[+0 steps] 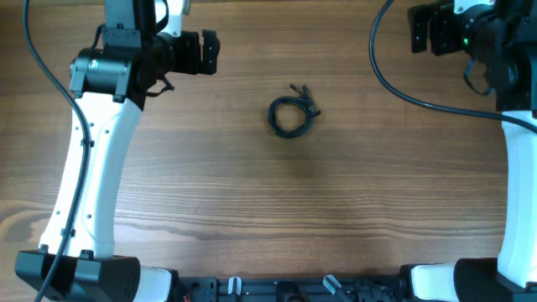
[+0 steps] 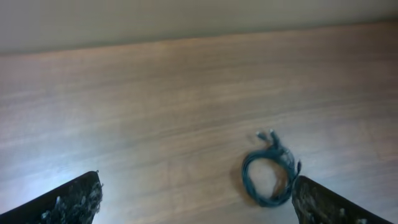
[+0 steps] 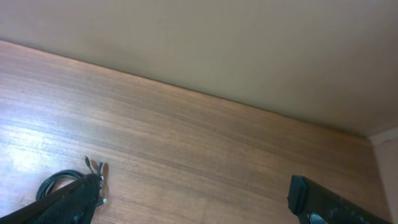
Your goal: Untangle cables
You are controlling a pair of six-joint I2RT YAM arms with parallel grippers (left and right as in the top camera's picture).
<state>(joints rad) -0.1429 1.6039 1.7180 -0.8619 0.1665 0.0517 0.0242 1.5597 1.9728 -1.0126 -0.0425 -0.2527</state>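
Now | cables (image 1: 293, 116) coiled, table (image 1: 252, 210) centre, far from edges | left gripper (image 1: 211, 53): apart | right gripper (image 1: 415, 30): apart

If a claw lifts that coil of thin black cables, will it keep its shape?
Probably not: the small coil of thin black cables looks loosely wound, so it likely sags and unwinds. So thin, it is probably light and slides across the wooden table when pushed.

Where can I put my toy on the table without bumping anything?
The table has bare wood between the cables and the near edge, from the left arm to the right arm. There is room beside the coil on either side. The far corners are busier: the left gripper and right gripper hang open there.
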